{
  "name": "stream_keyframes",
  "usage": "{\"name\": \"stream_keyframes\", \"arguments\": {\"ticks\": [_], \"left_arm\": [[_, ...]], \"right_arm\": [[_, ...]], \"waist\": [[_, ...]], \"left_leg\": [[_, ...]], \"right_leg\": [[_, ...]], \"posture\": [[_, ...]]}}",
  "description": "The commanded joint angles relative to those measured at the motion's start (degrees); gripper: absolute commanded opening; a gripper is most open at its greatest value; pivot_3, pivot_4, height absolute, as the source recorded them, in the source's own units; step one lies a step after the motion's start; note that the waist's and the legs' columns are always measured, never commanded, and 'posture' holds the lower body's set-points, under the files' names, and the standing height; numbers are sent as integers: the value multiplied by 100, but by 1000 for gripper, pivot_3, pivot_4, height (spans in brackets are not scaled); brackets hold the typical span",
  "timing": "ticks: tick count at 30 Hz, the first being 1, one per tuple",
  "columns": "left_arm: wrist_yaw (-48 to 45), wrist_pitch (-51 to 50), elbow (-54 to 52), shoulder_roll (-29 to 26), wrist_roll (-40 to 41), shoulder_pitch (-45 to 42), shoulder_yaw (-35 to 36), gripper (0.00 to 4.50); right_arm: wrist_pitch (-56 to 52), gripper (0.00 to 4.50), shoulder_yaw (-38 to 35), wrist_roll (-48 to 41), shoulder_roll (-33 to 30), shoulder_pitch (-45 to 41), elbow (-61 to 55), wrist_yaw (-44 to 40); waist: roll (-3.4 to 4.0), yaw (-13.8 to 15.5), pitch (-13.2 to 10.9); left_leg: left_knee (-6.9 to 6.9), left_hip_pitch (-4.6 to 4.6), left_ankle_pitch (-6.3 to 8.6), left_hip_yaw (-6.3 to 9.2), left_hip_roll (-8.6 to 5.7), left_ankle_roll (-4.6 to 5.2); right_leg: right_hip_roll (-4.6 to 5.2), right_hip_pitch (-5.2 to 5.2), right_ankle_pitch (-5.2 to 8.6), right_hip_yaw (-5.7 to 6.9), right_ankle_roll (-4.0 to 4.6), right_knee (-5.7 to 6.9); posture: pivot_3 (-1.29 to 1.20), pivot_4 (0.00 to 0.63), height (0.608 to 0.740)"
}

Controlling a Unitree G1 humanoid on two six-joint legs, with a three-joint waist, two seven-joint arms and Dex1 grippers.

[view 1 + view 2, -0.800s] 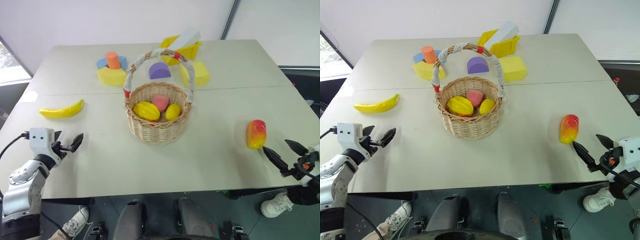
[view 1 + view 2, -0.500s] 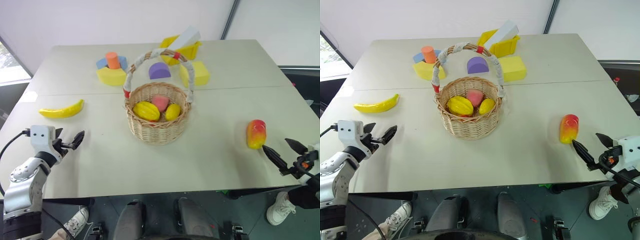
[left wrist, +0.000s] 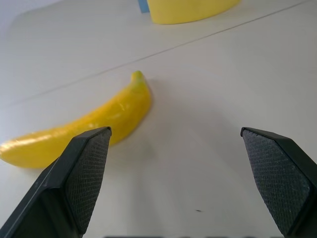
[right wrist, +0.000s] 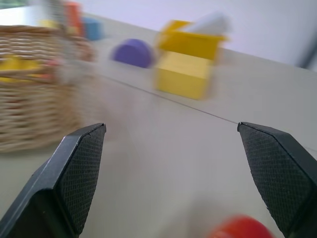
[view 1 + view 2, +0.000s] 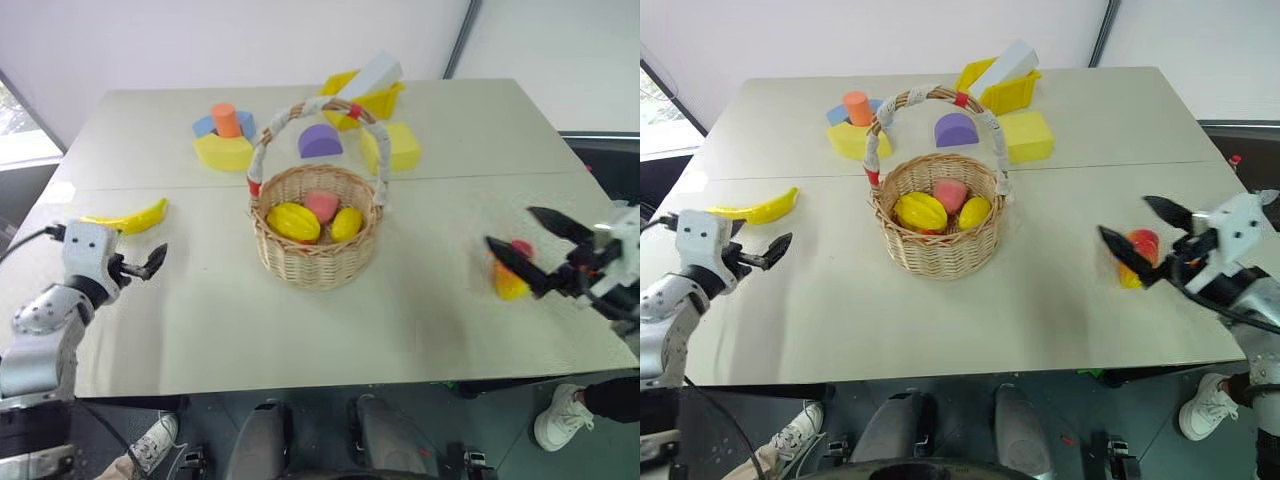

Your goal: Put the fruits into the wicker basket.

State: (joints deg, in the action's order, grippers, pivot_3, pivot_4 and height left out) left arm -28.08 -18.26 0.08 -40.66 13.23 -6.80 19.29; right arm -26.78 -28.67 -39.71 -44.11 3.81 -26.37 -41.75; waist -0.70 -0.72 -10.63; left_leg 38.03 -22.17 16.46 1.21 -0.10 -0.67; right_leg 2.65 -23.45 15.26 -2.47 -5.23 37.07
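The 2 fruits not yet in the wicker basket (image 5: 316, 238) lie well apart: the banana (image 5: 140, 217) at the table's left, the mango (image 5: 1137, 255) at the right. The left gripper (image 5: 140, 266) stands wide just near of the banana; the right gripper (image 5: 1145, 238), also wide, passes above the mango without touching it. A hurried descent could nudge the rounded mango and roll it toward the near edge. No brand, label or writing can be read anywhere.
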Motion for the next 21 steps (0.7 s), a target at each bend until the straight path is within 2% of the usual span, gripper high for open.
{"name": "stream_keyframes", "arguments": {"ticks": [1, 4, 9, 15, 21], "left_arm": [[-52, 273, 169, -583, -687, -236, -308, 4500], [-206, 429, 584, -1160, -1294, -434, -769, 4500], [-728, 735, 1601, -1715, -1899, -1228, -1551, 4500], [-1030, 1367, 3124, -1756, -2373, -2325, -2158, 4500], [-1095, 2259, 4897, -1334, -2705, -3545, -2629, 4500]], "right_arm": [[-347, 4441, 458, -432, -199, -363, -847, -26], [-501, 4441, 985, -494, -179, -934, -1137, 100], [-655, 4441, 1817, -543, 52, -1889, -1331, 237], [-593, 4441, 2237, -432, 274, -2188, -1317, 247], [-554, 4441, 2480, -357, 476, -2235, -1406, 286]], "waist": [[-1, 0, -1], [-2, -24, -1], [-6, -9, -3], [-15, 11, -2], [-17, 9, -2]], "left_leg": [[0, -1, 0, 0, 0, 0], [1, 1, 0, -1, 0, 0], [1, -4, 0, 0, 0, 0], [2, -33, 2, 0, -8, 4], [9, -33, 2, -1, -9, 5]], "right_leg": [[1, -1, 0, 0, 0, 0], [2, -1, 0, 1, 0, 1], [1, -8, 0, 10, 0, 1], [7, -32, -1, 16, -1, 1], [-1, -32, -1, 18, -2, 9]], "posture": [[0, 150, 740], [0, 150, 740], [0, 150, 740], [0, 150, 740], [0, 150, 740]]}}
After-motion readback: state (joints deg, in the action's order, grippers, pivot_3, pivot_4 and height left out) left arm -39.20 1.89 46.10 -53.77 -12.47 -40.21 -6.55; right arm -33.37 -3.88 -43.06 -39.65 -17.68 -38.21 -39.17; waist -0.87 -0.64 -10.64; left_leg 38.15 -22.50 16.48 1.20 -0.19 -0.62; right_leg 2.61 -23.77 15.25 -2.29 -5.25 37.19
